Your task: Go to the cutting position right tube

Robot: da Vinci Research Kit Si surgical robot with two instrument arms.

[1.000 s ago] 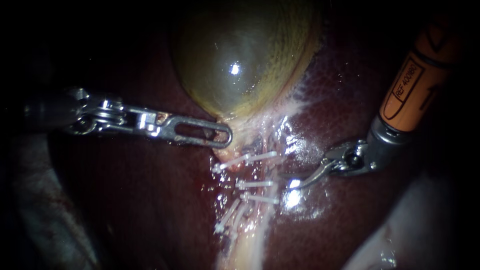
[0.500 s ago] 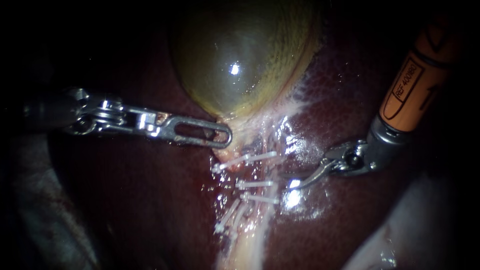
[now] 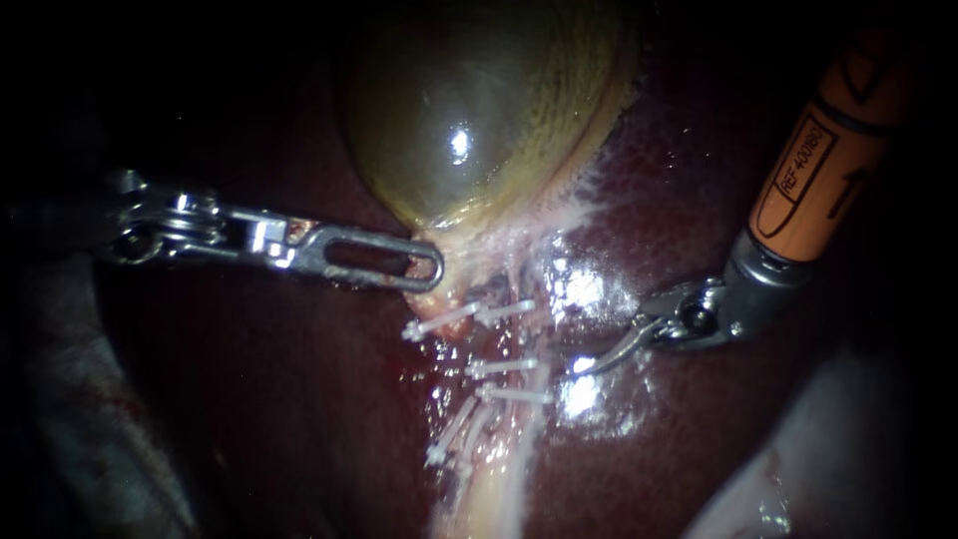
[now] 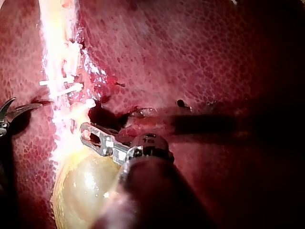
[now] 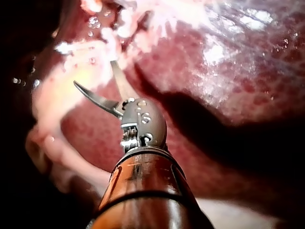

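Clamping the gallbladder's (image 3: 469, 130) neck from nine o'clock is the left instrument's hand (image 3: 427, 271); the right instrument's hand (image 3: 591, 363), from two o'clock, gapes beside the clipped tube (image 3: 504, 454).

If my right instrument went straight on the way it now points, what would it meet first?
Probably the pale tube, between its two white clips; the right instrument points at it. Depth is unclear, so it may pass above.

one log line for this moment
left instrument: shut on gallbladder neck | right instrument: jaws open, tips beside clips
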